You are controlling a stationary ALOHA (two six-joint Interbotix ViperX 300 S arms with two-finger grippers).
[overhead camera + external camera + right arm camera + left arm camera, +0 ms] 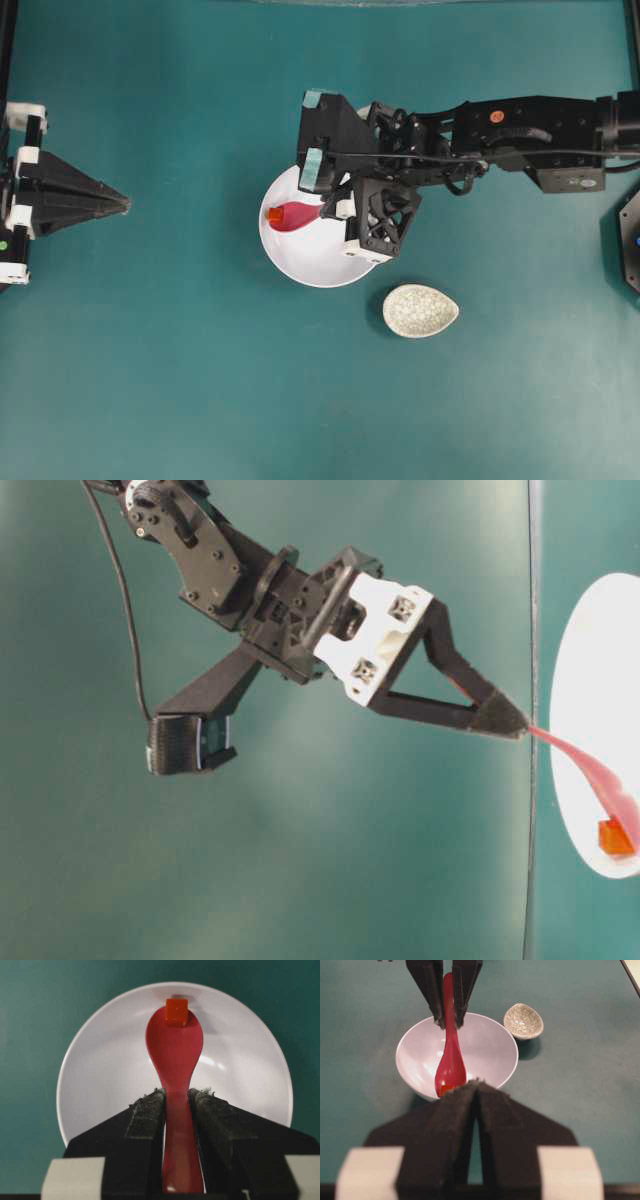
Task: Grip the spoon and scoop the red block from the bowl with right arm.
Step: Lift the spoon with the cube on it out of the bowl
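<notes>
The right gripper [176,1097] is pinching the handle of the pink-red spoon [174,1045] between its 2 pads, w/ the scoop reaching down into the white bowl [100,1060]. The scoop step looks to be in hand: the red block [177,1011] sits at the scoop's front lip, near the bowl's far wall in the right wrist view, not yet clearly settled inside. Next move likely calls for nudging the tip fwd under the block, then tipping the scoop level and lifting w/o spilling. The right arm [520,125] stretches in from the right edge of the overhead view, wrist angled down over the bowl's rim. The left gripper [118,204] is parked well apart at left, fingers pressed together. A speckled dish [420,310] sits just beside the bowl.
</notes>
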